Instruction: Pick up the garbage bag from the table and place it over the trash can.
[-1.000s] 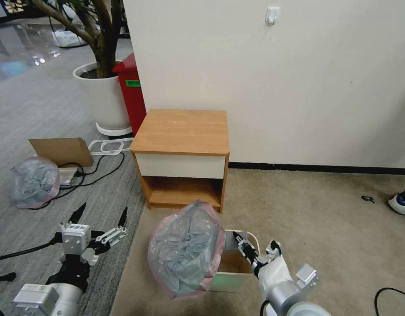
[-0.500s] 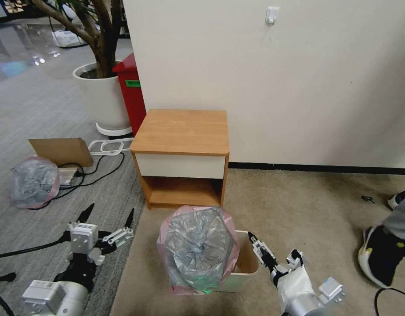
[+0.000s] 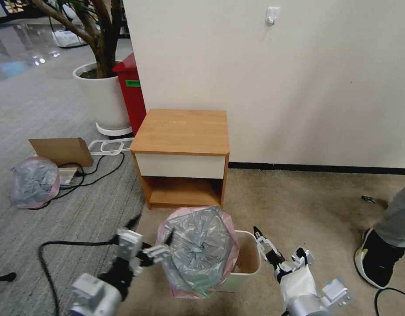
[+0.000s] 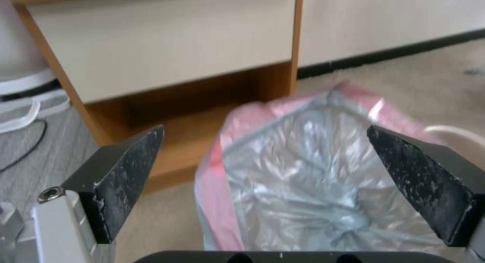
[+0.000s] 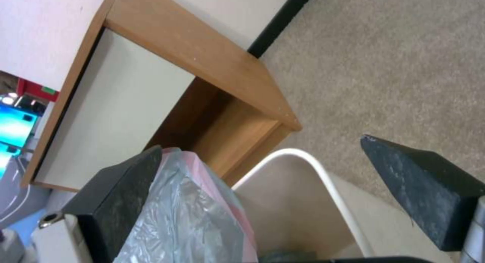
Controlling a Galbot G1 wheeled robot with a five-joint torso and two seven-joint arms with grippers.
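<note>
Swinging in from the grey floor, the left gripper (image 3: pixel 160 245) now sits right against the left flank of the garbage bag (image 3: pixel 198 250), while the right gripper (image 3: pixel 266 245) has backed off a touch to the right of the trash can (image 3: pixel 246 263); a person's leg has also stepped in at the far right. From the head view, the desk (image 3: pixel 182 131) is bare on its light-brown top, so the pick-up looks done, yet the bag stands bunched over only the left part of the can, its far rim uncovered; I'd judge the spreading is left to do. Over to the left wrist view: the gripper's dark wedge fingers (image 4: pixel 121 179) stand wide apart, framing crinkly, shiny grey film with a soft pink hem and gripping nothing. The right wrist view shows its fingers (image 5: pixel 424 191) spread too, empty, above the can's smooth rolled cream rim (image 5: pixel 313 168), rounded at the corner, with the bag's thin translucent plastic (image 5: pixel 187 217) slumped beside it and the desk's white drawer front (image 5: pixel 116 115) behind.
</note>
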